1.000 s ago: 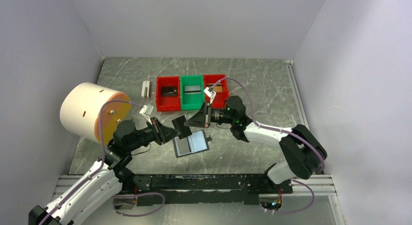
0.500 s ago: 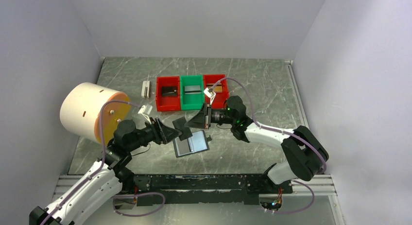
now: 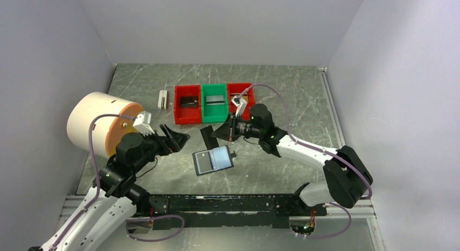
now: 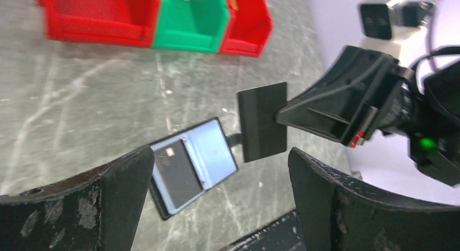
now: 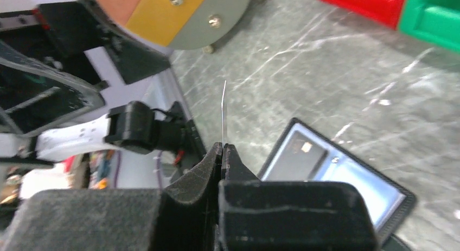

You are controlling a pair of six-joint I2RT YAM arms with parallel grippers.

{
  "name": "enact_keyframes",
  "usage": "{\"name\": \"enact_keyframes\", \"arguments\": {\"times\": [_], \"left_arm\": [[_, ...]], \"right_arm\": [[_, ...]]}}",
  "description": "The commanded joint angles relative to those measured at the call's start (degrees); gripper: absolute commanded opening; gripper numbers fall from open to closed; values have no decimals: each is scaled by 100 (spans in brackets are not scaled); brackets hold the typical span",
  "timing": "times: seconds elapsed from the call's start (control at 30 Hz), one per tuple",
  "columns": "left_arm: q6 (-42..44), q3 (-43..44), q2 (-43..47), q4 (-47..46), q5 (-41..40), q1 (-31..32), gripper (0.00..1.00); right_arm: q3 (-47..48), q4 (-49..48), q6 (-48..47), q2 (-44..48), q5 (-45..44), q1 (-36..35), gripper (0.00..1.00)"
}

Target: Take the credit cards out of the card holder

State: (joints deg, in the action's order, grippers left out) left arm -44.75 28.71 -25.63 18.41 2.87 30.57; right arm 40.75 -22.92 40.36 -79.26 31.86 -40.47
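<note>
Showed a grey marbled desk (image 3: 304,99), smooth with a faint sheen. Also showed a black leather-look card holder (image 3: 213,160) with glossy bluish-grey pockets, a thin matt dark plastic credit card (image 4: 262,121), shiny red and green plastic bins (image 4: 97,33), and matt black left fingers (image 4: 81,207), scuffed pale.

White-black arms (image 3: 304,149), seemingly purplish cables (image 3: 90,145)

Black card holder (image 3: 213,160) open flat, dark credit card (image 4: 262,121) upright in air nearby
</note>
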Motion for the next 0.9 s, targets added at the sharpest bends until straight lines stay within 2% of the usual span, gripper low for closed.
{"name": "enact_keyframes", "arguments": {"times": [0.0,0.17,0.3,0.37,0.57,0.7,0.87], "left_arm": [[336,629,-39,1336,-1386,-42,100],[432,1106,-540,2041,-2385,-46,100],[480,1287,-1044,2131,-2794,-56,100],[552,1344,-1206,2093,-2827,-115,99],[879,1381,-1327,2057,-2407,-805,99],[1328,1299,-1529,1671,-1346,-1763,99],[1793,1346,-1750,1347,-404,-2803,99]], "right_arm": [[421,796,-1191,219,-940,-66,0],[828,1032,-2580,159,-1884,-451,0],[1110,880,-4143,-85,-3096,-1076,0],[1350,860,-4899,-330,-3352,-1278,0],[2324,958,-6142,-1246,-3466,-1362,0],[3020,1137,-6777,-1850,-3497,-1379,0],[3818,1237,-7287,-2695,-3305,-1381,0]]}}
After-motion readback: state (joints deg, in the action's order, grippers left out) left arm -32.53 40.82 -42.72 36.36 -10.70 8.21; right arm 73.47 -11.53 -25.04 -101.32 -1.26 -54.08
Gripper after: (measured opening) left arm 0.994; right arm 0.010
